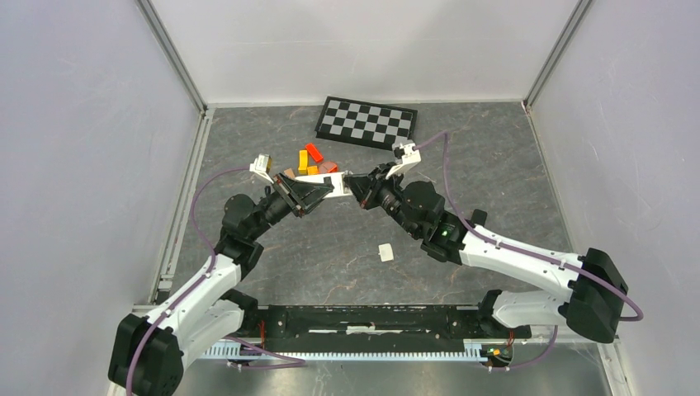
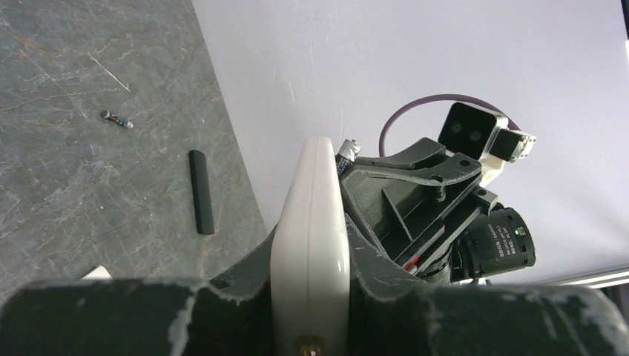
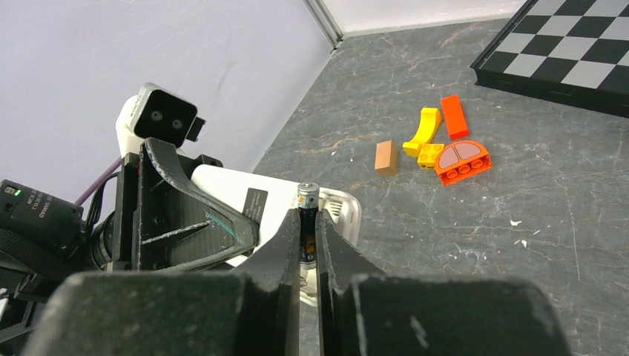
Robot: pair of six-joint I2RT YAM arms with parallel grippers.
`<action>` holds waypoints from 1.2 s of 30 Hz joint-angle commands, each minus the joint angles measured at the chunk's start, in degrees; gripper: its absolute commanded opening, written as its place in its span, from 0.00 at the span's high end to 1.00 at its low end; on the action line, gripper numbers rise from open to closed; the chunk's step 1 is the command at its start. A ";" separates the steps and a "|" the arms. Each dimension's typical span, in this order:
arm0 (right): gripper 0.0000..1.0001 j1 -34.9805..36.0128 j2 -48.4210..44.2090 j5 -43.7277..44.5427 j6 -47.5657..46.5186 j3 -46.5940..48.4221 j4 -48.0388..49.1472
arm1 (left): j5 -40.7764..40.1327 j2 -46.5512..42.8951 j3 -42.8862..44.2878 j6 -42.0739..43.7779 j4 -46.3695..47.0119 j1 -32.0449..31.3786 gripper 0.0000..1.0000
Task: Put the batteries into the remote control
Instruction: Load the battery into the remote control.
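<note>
My left gripper [image 1: 304,196] is shut on the white remote control [image 1: 328,186] and holds it flat above the table; in the left wrist view the remote [image 2: 311,185] sits clamped between my left gripper's [image 2: 310,256] jaws. My right gripper [image 1: 357,186] is shut on a dark battery [image 3: 308,202] with a silvery cap. It holds the battery level right at the remote's open end [image 3: 337,208]; my right gripper [image 3: 308,222] faces the left one. Another small battery [image 2: 117,119] lies loose on the table.
A black bar [image 2: 201,191] lies on the table near the wall. Orange, yellow and red blocks [image 1: 314,160] lie just behind the grippers, with a checkerboard [image 1: 367,122] beyond. A small white piece [image 1: 385,252] lies on the table in front of the arms.
</note>
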 commanded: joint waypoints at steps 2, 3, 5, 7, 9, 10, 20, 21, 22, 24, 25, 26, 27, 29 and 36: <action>0.90 0.86 0.58 1.56 -0.19 2.54 -0.53 | -0.86 -0.19 0.11 -2.50 6.13 -0.30 0.98; 0.90 0.94 0.63 1.42 0.28 2.56 -1.14 | -1.15 -0.22 0.14 -2.41 6.36 -0.24 0.98; 0.90 1.11 0.63 1.04 0.98 2.81 -2.38 | -1.65 -0.27 0.05 -2.12 7.04 -0.29 0.98; 0.91 1.25 0.66 0.64 1.51 3.54 -5.04 | -1.97 -0.35 -0.02 -1.40 8.13 -0.27 0.98; 0.91 1.26 0.43 0.19 1.66 3.83 -7.15 | -2.55 -0.65 -0.12 -0.56 8.76 -0.24 0.98; 0.91 1.30 0.27 -0.03 1.85 3.82 -7.91 | -2.90 -0.77 -0.20 -0.12 9.16 -0.26 0.98; 0.93 1.39 0.51 -4.40 0.66 2.92 -13.33 | -3.08 -1.00 0.31 1.06 14.82 -0.26 0.98; 0.94 1.39 0.65 -4.98 0.62 2.57 -13.49 | -2.97 -1.13 0.23 1.21 15.64 -0.26 0.98; 0.94 1.39 0.82 -5.25 0.75 2.45 -14.09 | -2.88 -1.27 0.14 1.51 16.38 -0.30 0.98; 0.94 1.34 0.84 -5.52 1.17 2.05 -15.30 | -2.55 -1.58 -0.04 2.45 18.33 -0.30 0.98; 0.94 1.39 0.84 -5.71 1.51 1.83 -15.91 | -2.57 -1.68 -0.08 2.84 18.98 -0.24 0.98; 0.95 1.39 0.88 -5.79 1.86 1.75 -16.69 | -2.45 -1.91 -0.17 3.35 19.83 -0.23 0.98; 0.95 1.38 0.84 -5.89 2.38 1.51 -17.15 | -2.42 -1.95 -0.21 3.57 20.39 -0.28 0.98; 0.95 1.35 0.83 -6.07 2.92 1.22 -18.00 | -2.35 -2.05 -0.22 3.84 21.35 -0.26 0.98; 0.88 1.38 -0.03 -4.55 1.66 2.79 -16.72 | -1.65 -2.25 -0.91 0.48 22.79 -0.27 0.98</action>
